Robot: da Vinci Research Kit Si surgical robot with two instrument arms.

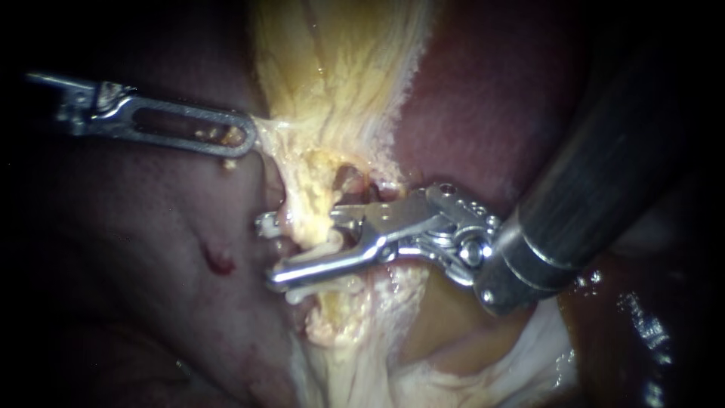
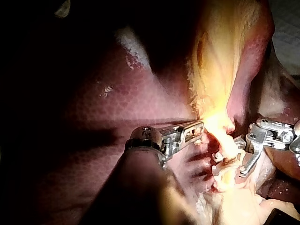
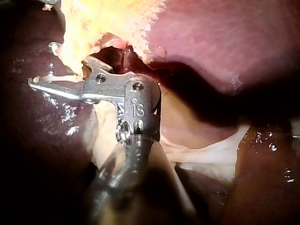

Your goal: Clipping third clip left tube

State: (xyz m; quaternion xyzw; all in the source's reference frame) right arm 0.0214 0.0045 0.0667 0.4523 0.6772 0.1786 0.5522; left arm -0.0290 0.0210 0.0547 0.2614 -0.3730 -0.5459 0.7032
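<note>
Endoscope view: the left instrument is seen with its end effector clamped on a strand of yellow tissue, which is drawn taut toward the left. The right instrument is set across the left tube. Its end effector is apart, with one jaw behind the tube and one in front, and a gap shows. Liver lies around. Whitish bits by the lower jaw may be clips, but this cannot be told.

Left wrist view: the left instrument's jaws are together on the yellow tissue. The right instrument is seen ahead, its jaws spread at the pale tube.

Right wrist view: one jaw of the right instrument is bare and in plain sight. The other is mostly hidden by yellow tissue.

Judged step: positioning before closure. For a good clip, traction should be held even and the tube seated deep between the jaws. Both tips should be checked past the tube's far side, square across it and clear of the whitish bits. Likely risks are a partial bite or fat caught in the jaws.
</note>
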